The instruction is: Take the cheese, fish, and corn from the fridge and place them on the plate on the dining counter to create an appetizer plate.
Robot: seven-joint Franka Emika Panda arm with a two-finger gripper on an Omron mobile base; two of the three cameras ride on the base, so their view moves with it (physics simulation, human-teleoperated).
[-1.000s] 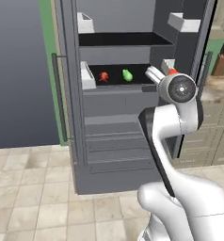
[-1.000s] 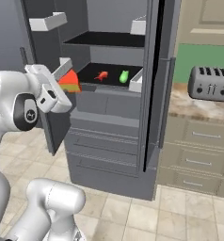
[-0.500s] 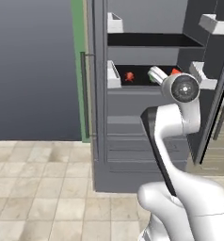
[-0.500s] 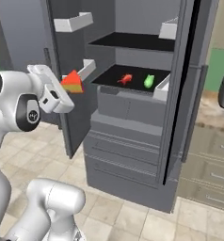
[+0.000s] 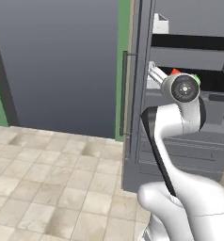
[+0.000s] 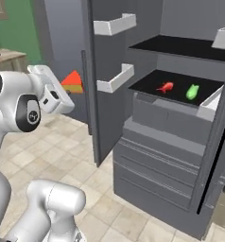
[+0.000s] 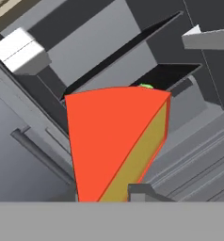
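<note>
My gripper (image 6: 66, 90) is shut on the cheese (image 6: 73, 82), an orange-red wedge with a yellow side, held in the air left of the open fridge (image 6: 161, 156). Seen from the hand, the cheese (image 7: 114, 141) rises above the grey body of the gripper (image 7: 107, 195). On the fridge's black middle shelf lie the red fish (image 6: 165, 87) and, to its right, the green corn (image 6: 192, 91); a sliver of corn (image 7: 144, 86) peeks over the wedge. The plate and the dining counter are out of view.
The fridge door (image 6: 93, 94) stands open beside the hand, with white bins (image 6: 115, 78) and a dark bar handle (image 5: 124, 94). Grey drawers (image 6: 157, 160) jut out below the shelf. A tall dark panel (image 5: 62, 61) and tiled floor (image 5: 48, 179) lie to the left.
The whole picture has shifted: the base has moved, so the fridge sits further right in both base views. The cheese stays held in the shut gripper, clear of the shelves.
</note>
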